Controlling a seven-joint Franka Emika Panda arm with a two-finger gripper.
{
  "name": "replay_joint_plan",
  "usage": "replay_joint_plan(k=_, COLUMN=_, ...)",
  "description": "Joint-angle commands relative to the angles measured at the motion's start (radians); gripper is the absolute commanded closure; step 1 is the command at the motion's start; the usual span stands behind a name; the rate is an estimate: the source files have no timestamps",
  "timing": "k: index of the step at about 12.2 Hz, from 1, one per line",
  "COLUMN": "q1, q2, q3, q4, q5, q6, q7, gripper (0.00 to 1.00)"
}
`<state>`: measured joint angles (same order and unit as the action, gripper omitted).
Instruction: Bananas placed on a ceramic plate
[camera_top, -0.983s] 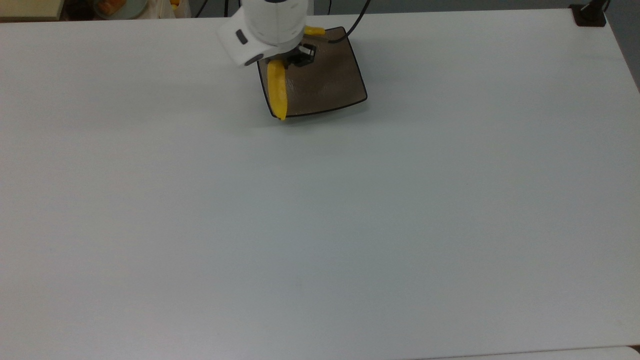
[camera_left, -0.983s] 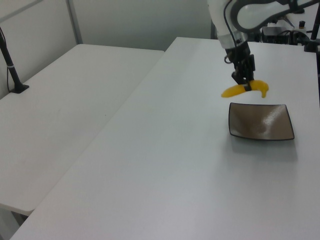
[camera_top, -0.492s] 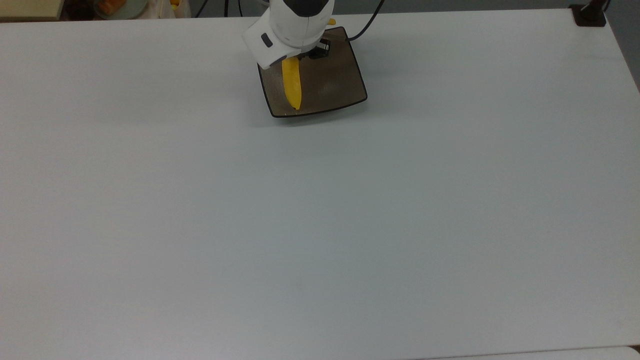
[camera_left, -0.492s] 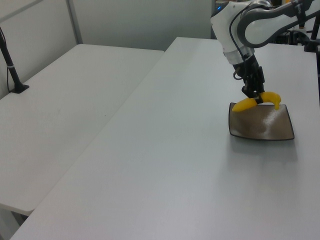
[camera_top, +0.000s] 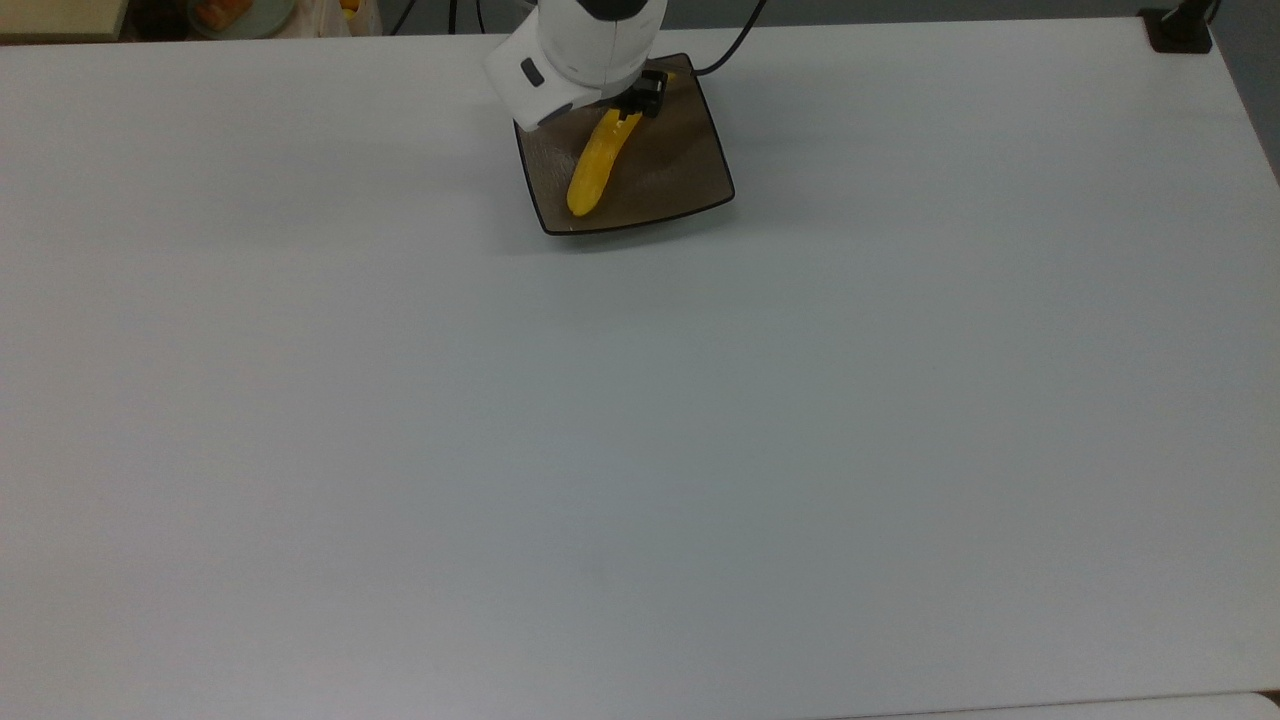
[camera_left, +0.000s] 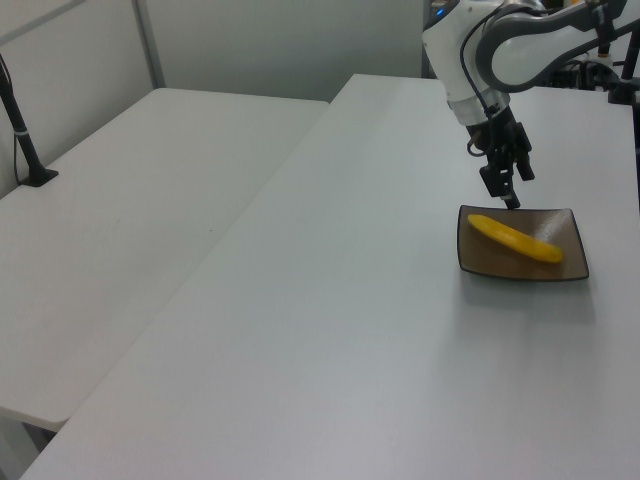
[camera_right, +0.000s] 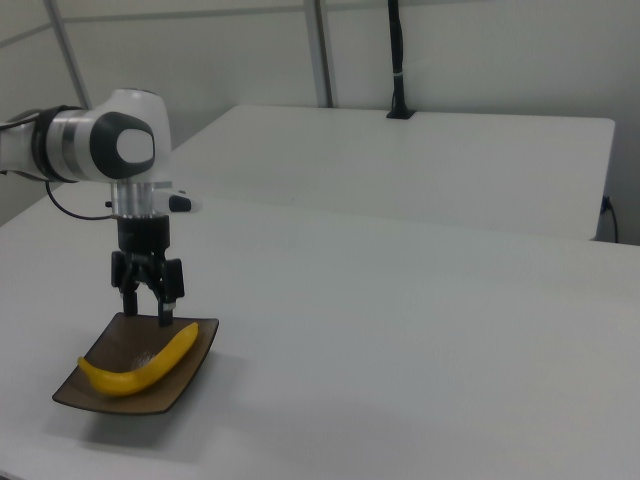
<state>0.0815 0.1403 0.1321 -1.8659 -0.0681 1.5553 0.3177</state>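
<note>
Yellow banana lying diagonally across the square brown ceramic plate on a white table, with the gripper just above one end of the fruit, fingers spread apart and holding nothing.

A second ago I carried the banana clamped in my pincer, hanging over the plate's edge. Half a second ago I had brought it down close to the plate. Now my fingers have parted and let it go: the banana lies flat on the plate, slanting across it in the top view, and my pincer has stayed at about the same height, hovering empty just above the banana's end nearer the arm.
</note>
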Motion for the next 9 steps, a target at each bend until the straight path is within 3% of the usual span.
replay_joint_plan(k=1, q1=0.001, q2=-0.070, q3=0.003, q4=0.042, q5=0.010, q6=0.020, q7=-0.024, gripper=0.00)
replay_joint_plan(k=6, q1=0.017, q2=-0.148, q3=-0.009, q4=0.206, q5=0.027, q6=0.009, q7=-0.104, gripper=0.00)
replay_joint_plan(k=9, q1=0.084, q2=-0.180, q3=-0.106, q4=0.208, q5=0.115, q6=0.035, q7=-0.114, gripper=0.00)
